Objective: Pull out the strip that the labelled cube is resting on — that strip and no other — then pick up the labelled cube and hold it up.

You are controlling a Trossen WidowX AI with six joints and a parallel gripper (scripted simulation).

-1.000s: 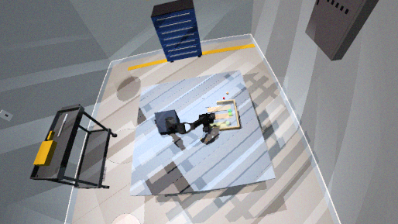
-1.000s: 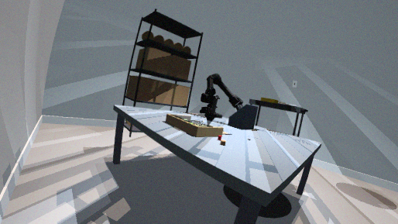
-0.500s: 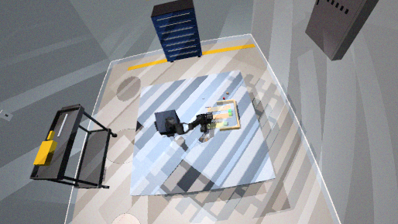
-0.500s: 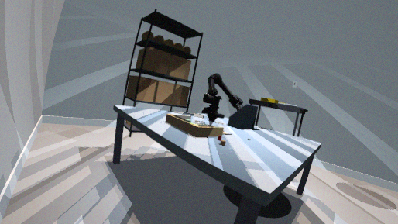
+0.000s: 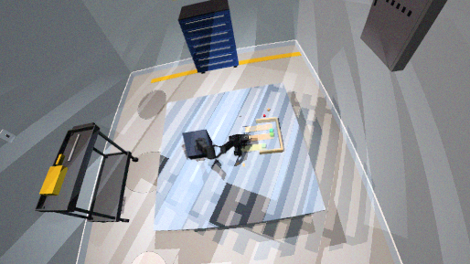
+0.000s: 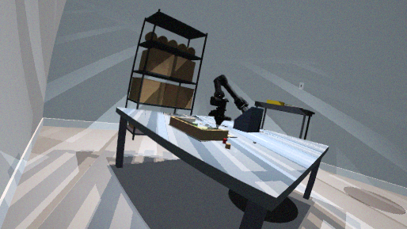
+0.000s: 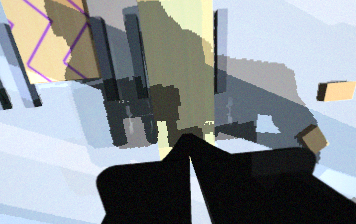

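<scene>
approx. 3 green cubes [image 5: 272,132]

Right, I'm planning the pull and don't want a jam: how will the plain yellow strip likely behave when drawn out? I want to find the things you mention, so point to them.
The plain yellow strip [image 7: 195,75] looks flat and straight-edged, so it would probably stay stiff. Dark upright dividers [image 7: 136,55] [image 7: 220,50] stand along both sides, so it should slide fairly straight, though it might rub them if skewed.
</scene>
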